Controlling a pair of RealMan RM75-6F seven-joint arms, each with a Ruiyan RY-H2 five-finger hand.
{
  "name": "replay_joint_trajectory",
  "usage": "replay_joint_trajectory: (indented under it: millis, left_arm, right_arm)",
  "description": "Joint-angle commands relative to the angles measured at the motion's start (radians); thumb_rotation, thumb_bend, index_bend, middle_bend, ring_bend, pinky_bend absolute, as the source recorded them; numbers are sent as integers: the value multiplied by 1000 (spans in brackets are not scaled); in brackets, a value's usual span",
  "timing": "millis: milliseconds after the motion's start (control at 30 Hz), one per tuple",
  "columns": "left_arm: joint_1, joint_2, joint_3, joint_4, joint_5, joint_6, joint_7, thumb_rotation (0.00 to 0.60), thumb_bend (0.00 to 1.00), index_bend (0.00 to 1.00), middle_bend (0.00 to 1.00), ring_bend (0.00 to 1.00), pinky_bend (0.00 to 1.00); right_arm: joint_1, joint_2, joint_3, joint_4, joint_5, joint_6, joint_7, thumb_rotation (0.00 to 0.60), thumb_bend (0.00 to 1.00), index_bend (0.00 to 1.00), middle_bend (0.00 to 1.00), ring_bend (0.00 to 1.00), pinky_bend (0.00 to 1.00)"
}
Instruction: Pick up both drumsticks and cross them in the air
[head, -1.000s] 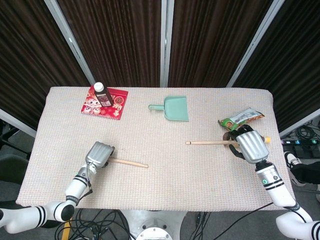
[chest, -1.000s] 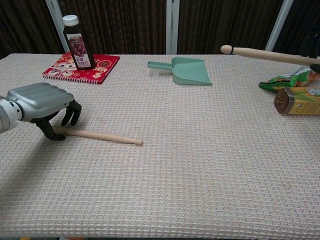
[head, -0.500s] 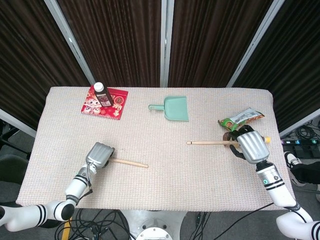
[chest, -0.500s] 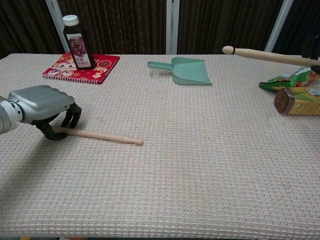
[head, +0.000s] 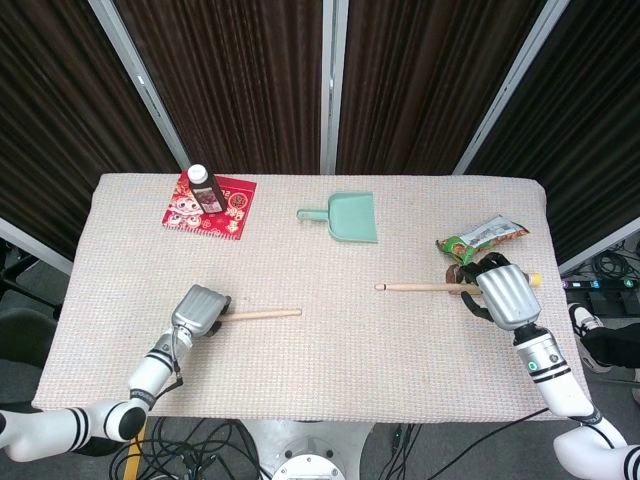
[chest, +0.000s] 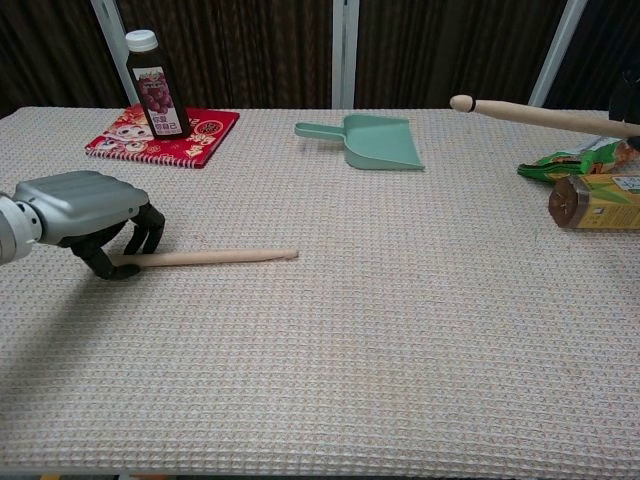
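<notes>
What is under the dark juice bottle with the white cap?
The dark juice bottle stands on a red cartoon notebook, which lies on the woven table cloth. The part of the cover beneath the bottle is hidden.

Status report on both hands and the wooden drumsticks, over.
Left hand grips the near wooden drumstick, tip on the table. Right hand holds the far wooden drumstick aloft. Not yet crossed. Path between clear.

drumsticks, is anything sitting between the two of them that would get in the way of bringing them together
Nothing visible does. Only bare table mat lies between the left drumstick and the right drumstick; the green dustpan sits farther back.
</notes>
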Motion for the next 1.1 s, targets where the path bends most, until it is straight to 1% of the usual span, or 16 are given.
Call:
replay_joint_trajectory:
  millis: [33,200,333,367,500,600,767,933,1100]
  left_arm:
    - [24,44,-2,-13,96,-8,-186,600,457,589,603,691,804]
    - [72,75,-4,3,246,72,-464,600,473,606,623,691,804]
    - [94,88,-7,16,343,138,-685,600,481,612,629,691,804]
    - [94,93,-9,17,368,150,-749,600,481,612,629,691,804]
    - [76,103,-18,20,426,163,-905,600,483,613,629,690,804]
    - [53,100,-25,25,452,157,-962,600,483,613,629,690,804]
    - [14,78,-39,32,470,140,-1019,600,483,614,629,689,804]
    - [-16,70,-38,34,487,122,-1027,600,483,614,629,688,804]
    - [-38,56,-34,28,498,114,-1024,600,483,614,630,688,803]
  right_arm:
    - [-9,5,-2,-5,0,12,9,600,595,607,614,438,300]
    - [-34,24,-4,-19,-5,45,66,600,595,609,615,439,300]
    - [-43,29,-31,-35,-38,44,175,600,595,613,615,439,301]
    - [-42,24,-41,-39,-56,43,213,600,595,614,615,439,301]
    - [-30,-21,-67,-42,-110,39,311,600,595,617,615,439,301]
    - [-16,-75,-74,-29,-134,35,357,600,595,618,615,439,302]
    - [13,-179,-61,-3,-131,12,397,600,596,623,615,439,303]
    - [46,-252,-35,-1,-111,-22,370,600,610,628,615,443,304]
    - [73,-326,5,-4,-68,-44,328,600,613,636,616,448,304]
